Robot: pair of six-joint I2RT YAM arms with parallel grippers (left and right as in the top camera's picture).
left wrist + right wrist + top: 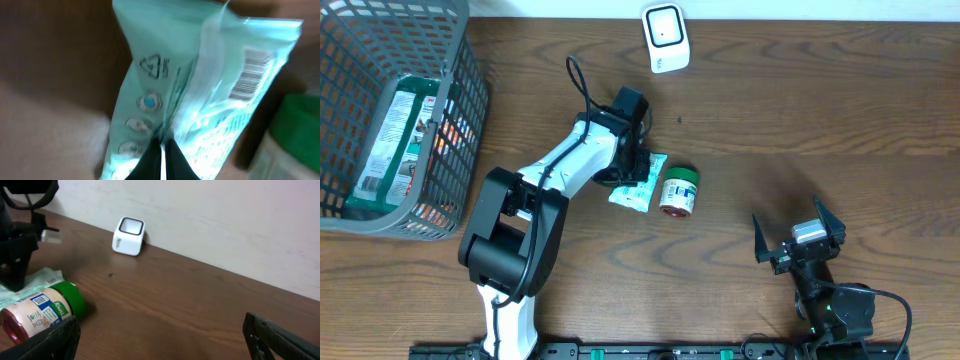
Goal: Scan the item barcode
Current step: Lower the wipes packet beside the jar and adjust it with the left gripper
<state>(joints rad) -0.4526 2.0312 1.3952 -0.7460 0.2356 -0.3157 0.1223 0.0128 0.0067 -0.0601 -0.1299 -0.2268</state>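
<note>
- The pouch (150, 100) is being gripped by the left gripper (163, 152), whose jaws are being pressed fully together on the raised centre seam of the pack.
- The pouch is being kept just beside the green-lidded jar (678, 192), near the middle of the table (800, 120). Whether it is resting on the wood or raised slightly cannot be told.
- The barcode (252, 75) is being presented on the seam side, near a far corner of the pouch, facing the wrist camera.
- To do this step well, the pouch is judged to need lifting clear of the jar and carrying to the scanner (665, 38) at the far edge. There it needs turning so the barcode faces the scanner window.
- The film looks soft, so sagging or slipping from the thin seam pinch is being regarded as the main risk.
- The left arm is being extended diagonally forward, with the wrist pitched down over the pouch.
- The right gripper (792, 225) is being held wide open and empty near its base, well apart from both items.
</note>
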